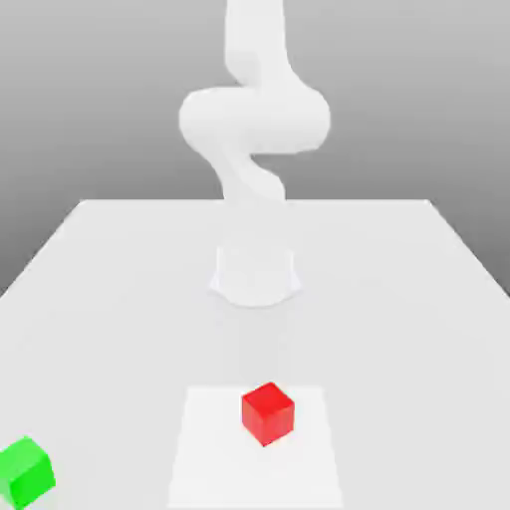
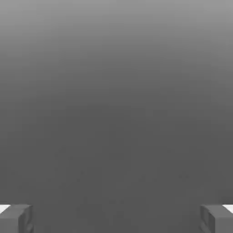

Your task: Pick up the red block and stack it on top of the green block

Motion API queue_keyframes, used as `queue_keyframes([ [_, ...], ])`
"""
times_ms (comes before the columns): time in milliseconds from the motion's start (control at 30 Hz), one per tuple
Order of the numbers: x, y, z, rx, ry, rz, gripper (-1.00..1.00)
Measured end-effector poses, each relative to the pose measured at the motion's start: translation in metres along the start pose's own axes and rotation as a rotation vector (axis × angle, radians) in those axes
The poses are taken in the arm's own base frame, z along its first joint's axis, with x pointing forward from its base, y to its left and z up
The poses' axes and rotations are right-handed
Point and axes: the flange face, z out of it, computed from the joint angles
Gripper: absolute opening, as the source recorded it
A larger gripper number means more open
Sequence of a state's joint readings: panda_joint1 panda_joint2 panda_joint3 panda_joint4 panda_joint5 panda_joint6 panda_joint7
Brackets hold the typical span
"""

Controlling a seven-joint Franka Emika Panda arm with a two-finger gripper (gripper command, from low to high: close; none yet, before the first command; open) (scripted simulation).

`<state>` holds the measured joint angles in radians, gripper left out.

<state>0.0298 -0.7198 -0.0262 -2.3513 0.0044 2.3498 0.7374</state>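
Currently, the jaws (image 2: 116, 219) stand wide apart in the hand view, with only grey between them, well apart from the red block (image 1: 268, 414). That block sits on a white patch (image 1: 255, 478) of the pale surface (image 1: 120, 309), in front of the white arm (image 1: 255, 120). The green block (image 1: 26, 472) rests near the exterior view's left edge, beside the patch. Behind, the room's backdrop (image 1: 398, 100) is plain grey.
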Motion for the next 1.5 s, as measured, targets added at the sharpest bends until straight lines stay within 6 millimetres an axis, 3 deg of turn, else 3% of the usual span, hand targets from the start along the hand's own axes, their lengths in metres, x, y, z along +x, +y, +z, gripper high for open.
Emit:
queue_keyframes([
  [167, -0.032, 0.028, 0.127, -0.092, -0.173, -0.134, 0.0],
  [333, -0.09, 0.072, 0.23, -0.181, -0.34, -0.273, 0.0],
  [467, -0.147, 0.119, 0.291, -0.25, -0.471, -0.387, 0.0],
  [600, -0.205, 0.173, 0.332, -0.318, -0.599, -0.502, 0.0],
  [833, -0.249, 0.216, 0.383, -0.341, -0.641, -0.542, 0.0],
  [867, -0.254, 0.22, 0.388, -0.341, -0.642, -0.541, -1.0],
  [1100, -0.254, 0.221, 0.389, -0.342, -0.643, -0.541, -1.0],
  [1300, -0.23, 0.198, 0.351, -0.341, -0.643, -0.54, -1.0],
  [1367, -0.204, 0.203, 0.35, -0.368, -0.628, -0.46, -1.0],
  [1500, -0.132, 0.233, 0.363, -0.445, -0.576, -0.213, -1.0],
])
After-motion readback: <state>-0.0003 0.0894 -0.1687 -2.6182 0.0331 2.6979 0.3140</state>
